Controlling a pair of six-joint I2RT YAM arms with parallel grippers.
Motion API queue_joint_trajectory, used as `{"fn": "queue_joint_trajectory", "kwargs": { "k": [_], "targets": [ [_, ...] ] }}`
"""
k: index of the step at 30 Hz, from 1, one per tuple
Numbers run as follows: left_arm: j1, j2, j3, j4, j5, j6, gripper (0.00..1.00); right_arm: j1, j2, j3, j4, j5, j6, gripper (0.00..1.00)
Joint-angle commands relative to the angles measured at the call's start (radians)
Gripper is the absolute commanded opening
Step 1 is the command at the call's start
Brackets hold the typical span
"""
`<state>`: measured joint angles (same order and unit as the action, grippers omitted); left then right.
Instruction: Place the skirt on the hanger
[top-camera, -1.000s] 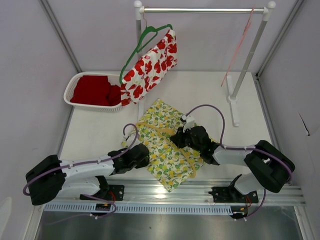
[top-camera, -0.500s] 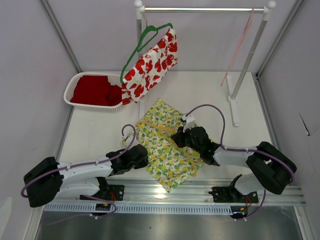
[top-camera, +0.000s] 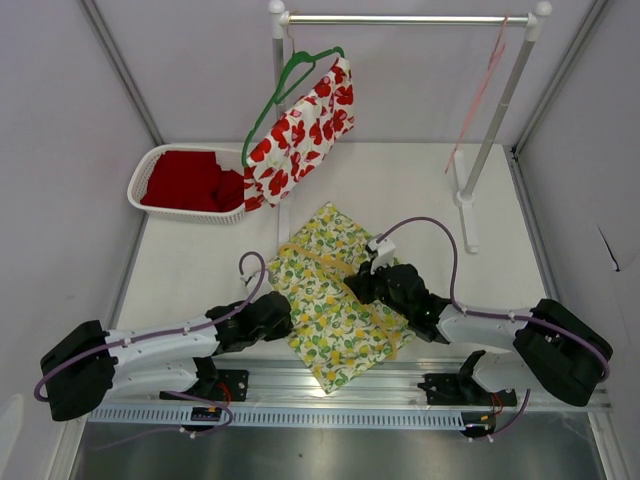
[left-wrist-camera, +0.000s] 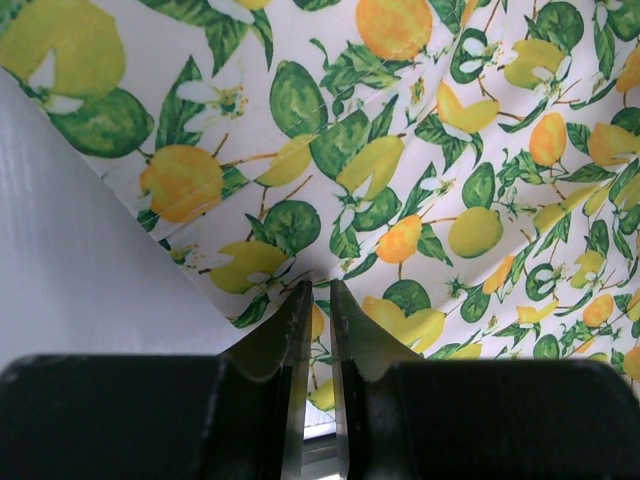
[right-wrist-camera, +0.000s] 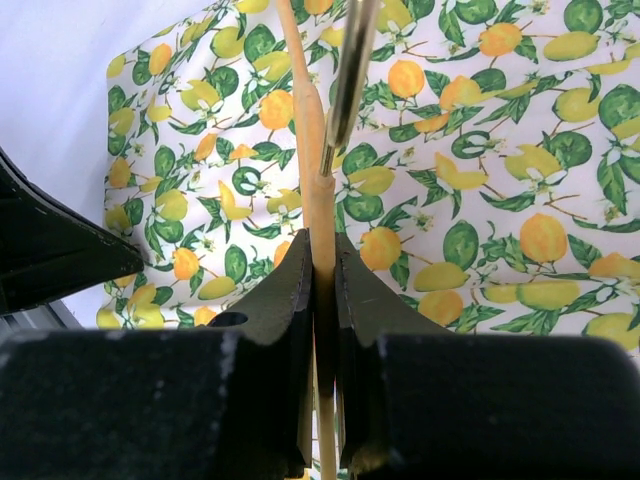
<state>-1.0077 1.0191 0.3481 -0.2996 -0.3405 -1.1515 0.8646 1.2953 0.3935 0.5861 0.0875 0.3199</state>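
The skirt (left-wrist-camera: 400, 180) edge is pinched by left end effector (left-wrist-camera: 316, 300); yellow hanger (right-wrist-camera: 316, 190) is clamped by right end effector (right-wrist-camera: 322, 265).

So from above: lemon-print skirt (top-camera: 335, 305) is lying flat on the white surface (top-camera: 195, 260), near the front edge between the two arms. Left hand (top-camera: 283, 312) is right at the skirt's left edge, and right hand (top-camera: 357, 285) sits on top of the skirt where the yellow hanger (top-camera: 315, 256) crosses it. Far left there's a white basket (top-camera: 148, 168) with red cloth (top-camera: 190, 180). A red-flowered garment (top-camera: 300, 130) hangs on a green hanger (top-camera: 290, 75) from the rail (top-camera: 410, 19).
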Motion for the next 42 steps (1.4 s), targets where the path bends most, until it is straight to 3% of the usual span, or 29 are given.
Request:
{"fn": "queue_joint_trajectory", "kwargs": {
  "k": [1,17,27,36,42],
  "targets": [
    [-0.003,0.001,-0.005,-0.085,-0.02,0.007,0.18,-0.006,-0.018,0.008,-0.084,0.155,-0.044,0.0],
    [-0.003,0.013,0.008,-0.069,-0.02,0.033,0.2,-0.006,-0.182,-0.058,-0.127,0.274,-0.022,0.0],
    [-0.002,0.055,0.08,-0.029,-0.015,0.13,0.3,0.048,-0.096,-0.041,-0.114,0.268,-0.013,0.0],
    [-0.002,0.171,0.118,0.059,0.032,0.167,0.29,0.152,-0.014,-0.007,-0.127,0.353,0.011,0.0],
    [-0.002,0.179,0.14,0.051,0.026,0.188,0.3,0.152,-0.027,0.005,-0.176,0.379,0.002,0.0]
  ]
}}
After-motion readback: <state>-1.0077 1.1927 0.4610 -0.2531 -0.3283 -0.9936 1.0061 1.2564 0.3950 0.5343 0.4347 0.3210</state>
